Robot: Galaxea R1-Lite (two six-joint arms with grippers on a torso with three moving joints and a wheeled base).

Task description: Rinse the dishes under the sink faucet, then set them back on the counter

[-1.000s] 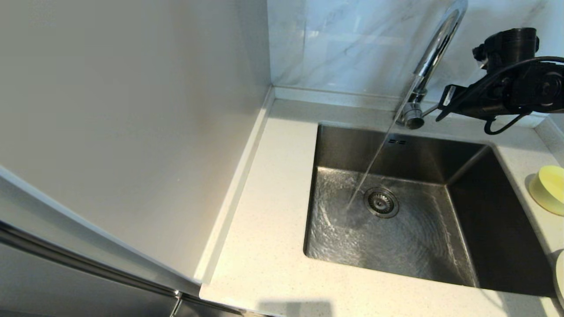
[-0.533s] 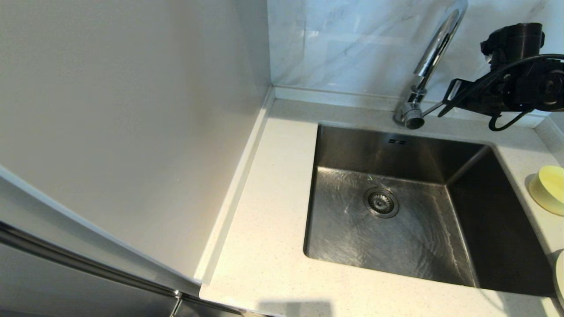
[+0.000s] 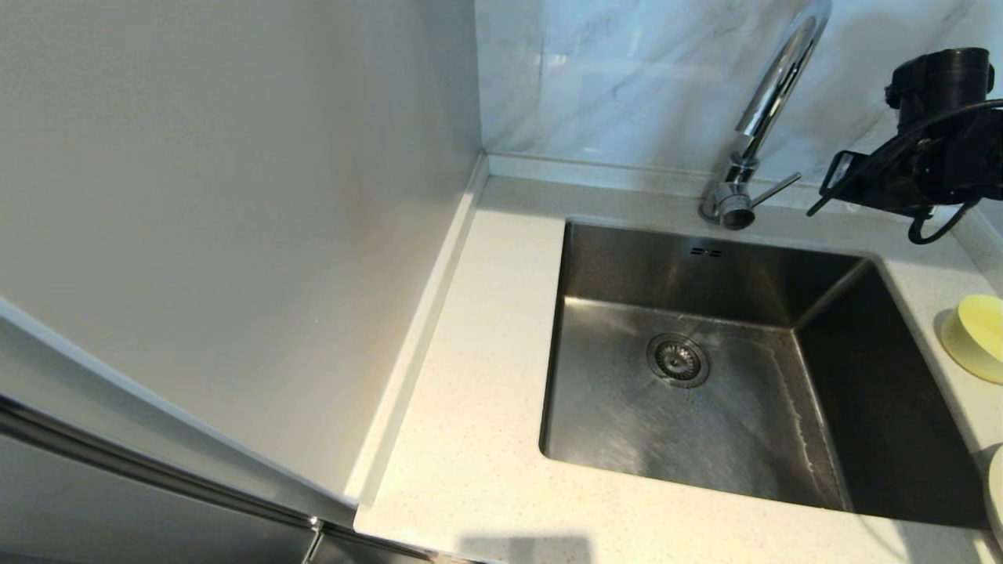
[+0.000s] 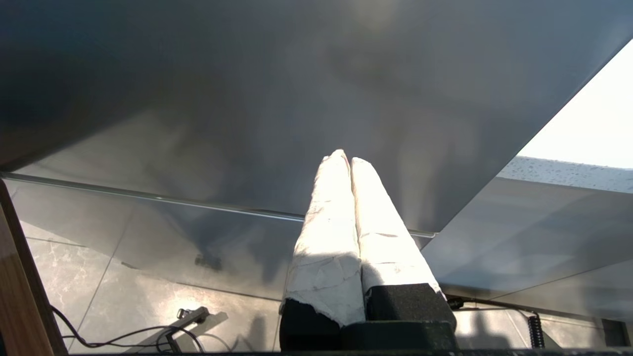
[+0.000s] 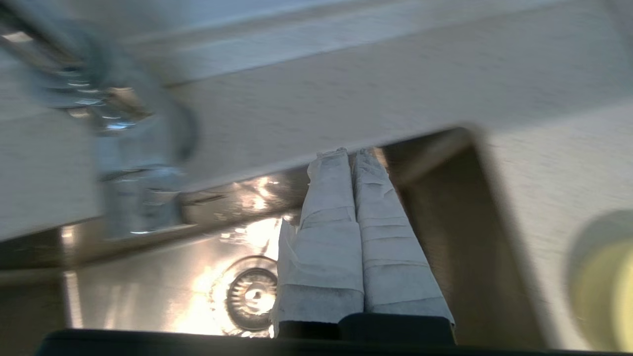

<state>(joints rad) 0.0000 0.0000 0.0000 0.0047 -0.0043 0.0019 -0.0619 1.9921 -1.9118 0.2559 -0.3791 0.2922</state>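
Observation:
No water runs from the chrome sink faucet (image 3: 772, 86) behind the steel sink (image 3: 885, 407), and its thin lever handle (image 3: 776, 190) stands free. The basin floor around the drain strainer (image 3: 678, 360) is wet. My right gripper (image 3: 823, 200) hovers above the counter (image 3: 486, 392) just right of the lever, not touching it, shut and holding nothing (image 5: 353, 153). The pale-yellow bowl (image 3: 975, 335) sits on the counter at the sink's right, and a sliver of the cream plate (image 3: 997, 493) shows nearer on the same side. No chopsticks are in view. My left gripper (image 4: 346, 160) is parked low, shut, outside the head view.
A tall pale side panel (image 3: 235, 235) walls off the counter's left. The grey-veined marble wall (image 3: 611, 78) stands close behind the faucet. A steel cabinet front (image 4: 247, 99) fills the left wrist view, with floor tiles and a cable below.
The water stream stopped. My right gripper drew back to the right, off the faucet's lever handle. The water in the basin has mostly drained away.

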